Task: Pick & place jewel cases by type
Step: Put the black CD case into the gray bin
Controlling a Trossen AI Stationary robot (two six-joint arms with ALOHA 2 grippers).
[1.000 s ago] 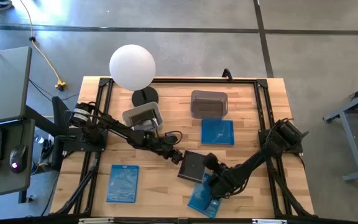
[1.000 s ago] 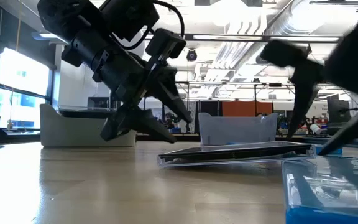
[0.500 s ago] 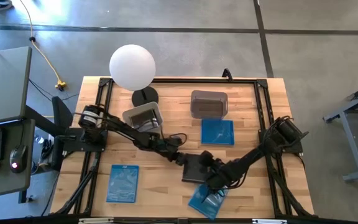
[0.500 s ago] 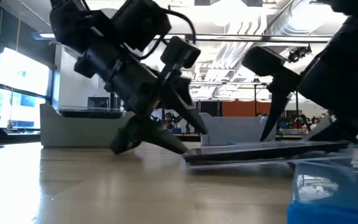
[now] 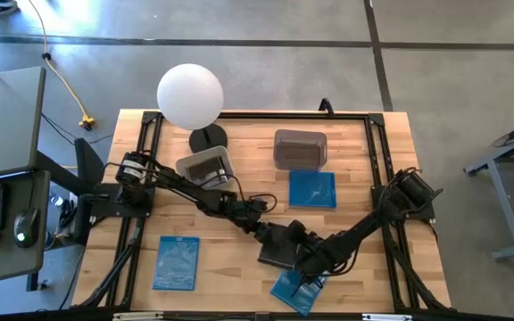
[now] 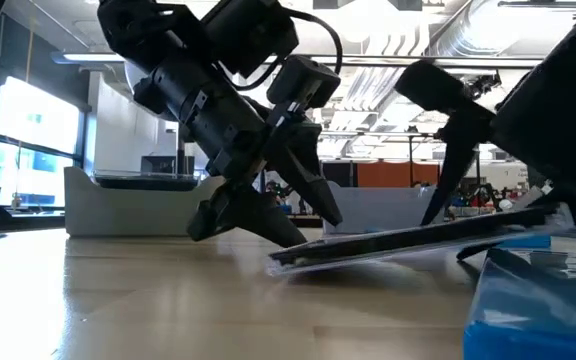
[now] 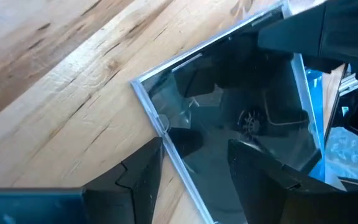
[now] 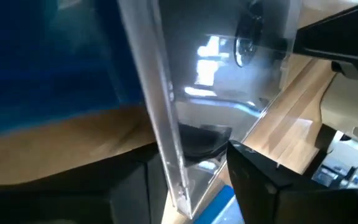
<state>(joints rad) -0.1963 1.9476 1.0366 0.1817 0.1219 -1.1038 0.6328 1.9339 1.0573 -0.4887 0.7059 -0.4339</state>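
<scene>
A dark jewel case [image 5: 281,243] with a shiny face lies tilted between my two grippers, near the table's front middle. Its left edge [image 6: 278,262] rests on the wood and its right side is raised over a blue jewel case [image 5: 293,288]. My left gripper [image 5: 264,234] is open, with one finger over the case's face and the other beside its left edge [image 7: 160,124]. My right gripper [image 5: 304,255] is closing on the case's right edge. Two more blue jewel cases [image 5: 312,189] [image 5: 176,262] lie flat on the table. My right gripper has the dark case's right edge [image 8: 169,134] between its two fingers, one finger [image 6: 446,170] on top and one underneath. It comes slanting down from the table's right. That edge is held up, and the opposite edge stays on the table. My left gripper: whether its fingers touch the case I cannot tell.
Two grey tubs [image 5: 205,165] [image 5: 300,148] stand at the back, beside a white globe lamp [image 5: 190,95]. A black frame [image 5: 377,160] runs along the table's sides. Bare wood lies between the left blue case and the dark case.
My left gripper has moved toward the table's right and a little down, closing in on the dark case's left edge. The case has tipped: its right side has risen from almost level while its left edge stayed on the table.
</scene>
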